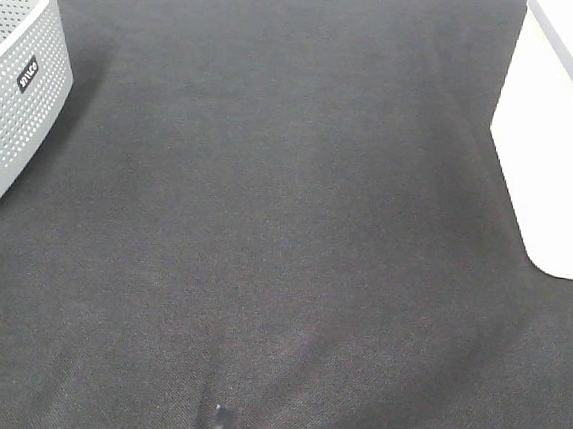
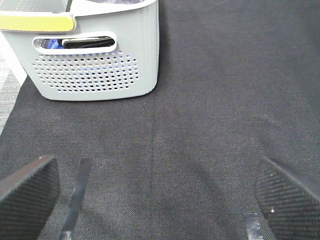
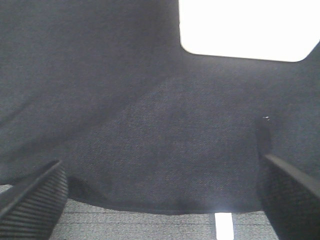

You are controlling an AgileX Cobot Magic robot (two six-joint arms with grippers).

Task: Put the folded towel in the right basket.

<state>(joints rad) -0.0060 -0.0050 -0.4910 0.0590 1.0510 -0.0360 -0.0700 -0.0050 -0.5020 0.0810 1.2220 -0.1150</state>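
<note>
No folded towel shows on the dark cloth. The right basket is white and stands at the right edge; in the right wrist view it is a bright white block. My left gripper is open and empty above the cloth, facing the grey left basket. My right gripper is open and empty near the cloth's front edge, facing the white basket. Dark and blue fabric shows through the grey basket's handle hole; I cannot tell if it is the towel.
The grey perforated basket stands at the left edge of the exterior view. A yellow strip lies on its rim. A thin dark tip pokes in at the bottom of the exterior view.
</note>
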